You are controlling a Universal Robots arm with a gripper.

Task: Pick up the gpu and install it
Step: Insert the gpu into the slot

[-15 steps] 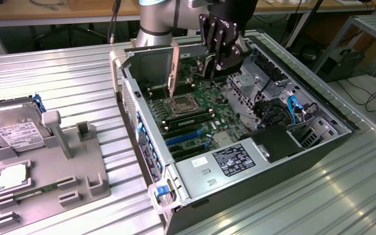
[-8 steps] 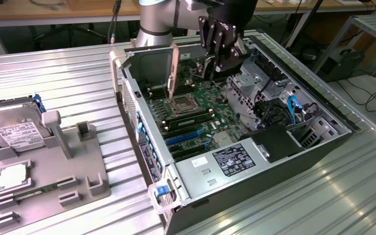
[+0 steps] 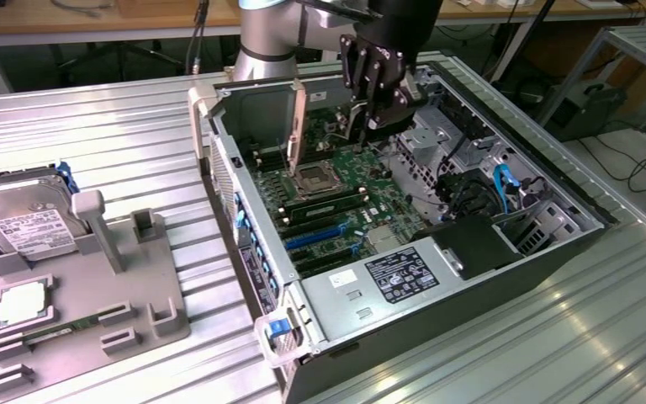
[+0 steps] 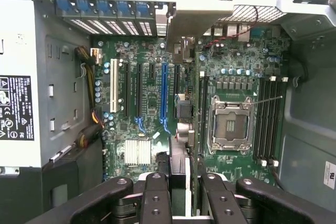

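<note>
The gpu (image 4: 184, 111) shows edge-on in the wrist view, as a thin upright card running down the middle of the open computer case (image 3: 250, 252). It stands over the motherboard (image 4: 142, 77), between the long blue slot (image 4: 164, 90) and the CPU socket (image 4: 230, 124). My gripper (image 4: 181, 184) is shut on the card's near end, one black finger (image 4: 155, 198) on each side. I cannot tell if the card's lower edge sits in a slot. In the exterior view my gripper (image 3: 375, 114) hangs low inside the case, above the motherboard's far part.
Inside the case, the tan upright piece is the gpu's metal bracket, and the power supply (image 3: 396, 278) and cables (image 3: 503, 189) lie nearby. On the exterior view's left, a grey fixture (image 3: 132, 295) holds a hard drive (image 3: 26, 223), a CPU (image 3: 20, 305) and a memory stick (image 3: 63, 331).
</note>
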